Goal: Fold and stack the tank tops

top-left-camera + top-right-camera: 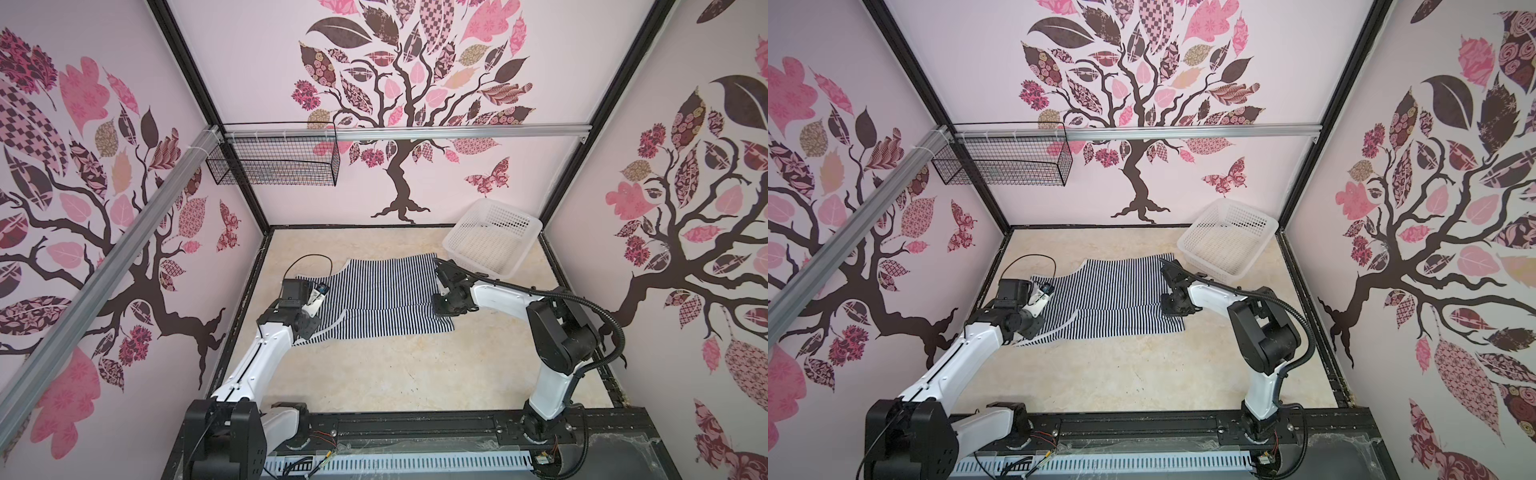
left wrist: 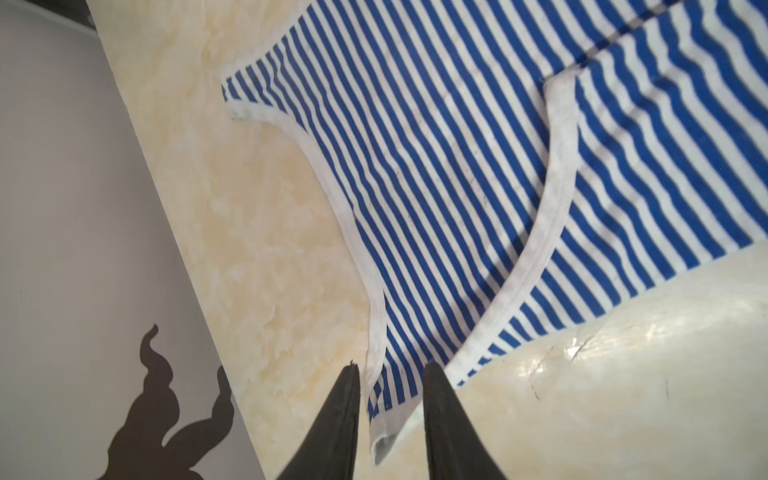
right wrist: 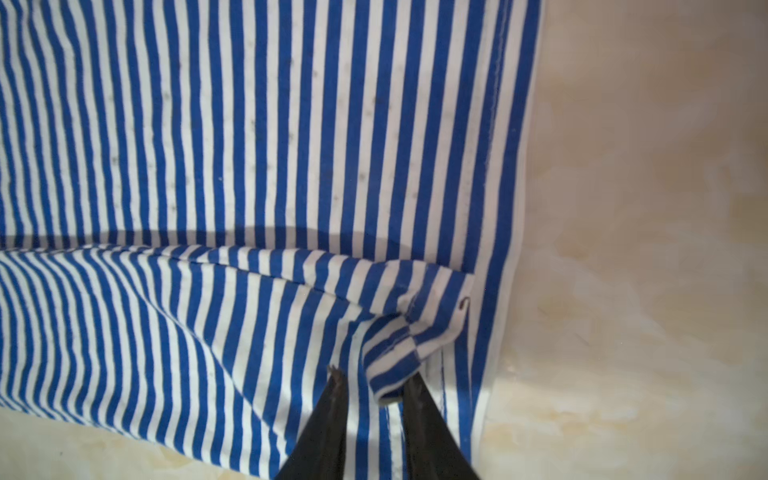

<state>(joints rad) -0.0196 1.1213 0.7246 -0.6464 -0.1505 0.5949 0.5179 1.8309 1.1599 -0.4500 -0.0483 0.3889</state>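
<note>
— What is seen in the containers?

— In the white perforated basket (image 1: 465,232), set at the back right of the table (image 1: 374,374), only its own holed floor is seen. The black wire basket (image 1: 274,166) is hung from the rail (image 1: 457,134) at the back left. It looks empty through the mesh.

— And the garment?

— The tank top (image 1: 374,291) is spread mid-table, near the white basket, with its near strip doubled over the rest (shown most plainly in the right wrist view). The left gripper (image 2: 390,368) is parted, and a strap end lies loose between its fingers. The right gripper (image 3: 372,374) is likewise parted. A bunched hem corner stands between its tips and is touched by one finger only. In both top views the jaws are hidden beneath the wrists.
</note>
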